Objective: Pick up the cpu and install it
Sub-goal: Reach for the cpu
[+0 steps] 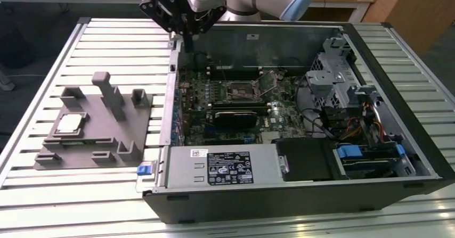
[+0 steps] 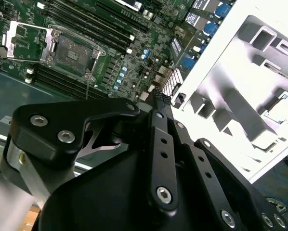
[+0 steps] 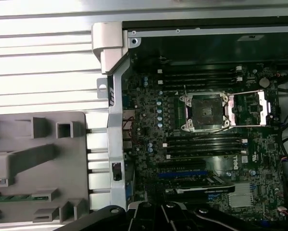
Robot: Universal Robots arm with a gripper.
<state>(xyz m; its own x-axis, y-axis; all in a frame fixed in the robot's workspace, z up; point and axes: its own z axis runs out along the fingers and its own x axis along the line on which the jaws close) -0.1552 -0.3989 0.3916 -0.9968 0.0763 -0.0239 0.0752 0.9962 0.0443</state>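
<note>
The cpu (image 1: 71, 123), a small pale silver square, lies in a recess on the grey fixture (image 1: 106, 134) at the exterior view's left. My gripper (image 1: 188, 34) hangs high over the rear left corner of the open computer case (image 1: 299, 195), well away from the cpu. Its fingers meet at one tip (image 2: 157, 94) with nothing between them. On the green motherboard (image 1: 284, 113) the cpu socket (image 3: 204, 113) stands open and bare, with its metal load plate (image 3: 252, 108) swung aside. The same socket (image 2: 72, 53) appears in the second wrist view.
The case lies on a slatted white table (image 1: 106, 41). Inside are a drive cage (image 1: 334, 73), a labelled power supply (image 1: 224, 166), a black module (image 1: 235, 118) and cables (image 1: 355, 126). The case's metal wall (image 3: 112, 96) stands between fixture (image 3: 38, 159) and motherboard.
</note>
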